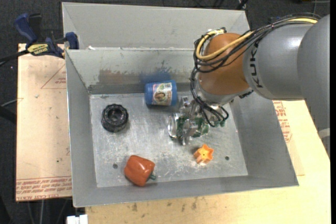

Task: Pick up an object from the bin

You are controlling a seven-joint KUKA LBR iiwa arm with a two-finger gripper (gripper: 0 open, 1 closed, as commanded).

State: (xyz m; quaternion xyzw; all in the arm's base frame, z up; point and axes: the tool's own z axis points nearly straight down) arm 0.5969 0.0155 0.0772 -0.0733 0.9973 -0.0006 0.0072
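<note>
- My gripper (184,131) hangs low over bare floor, right of the middle of the bin (79,123); I cannot tell whether it is apart or together.
- Nearest is a small orange toy (203,153), just beside it toward the near right.
- A blue can (160,94) lies on its side to the far left, its long axis running left to right.
- I judge the toy the shorter reach.

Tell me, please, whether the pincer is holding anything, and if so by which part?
It cannot be told: the pincer sits low between the blue can and a small orange thing, nothing clearly in it.
</note>
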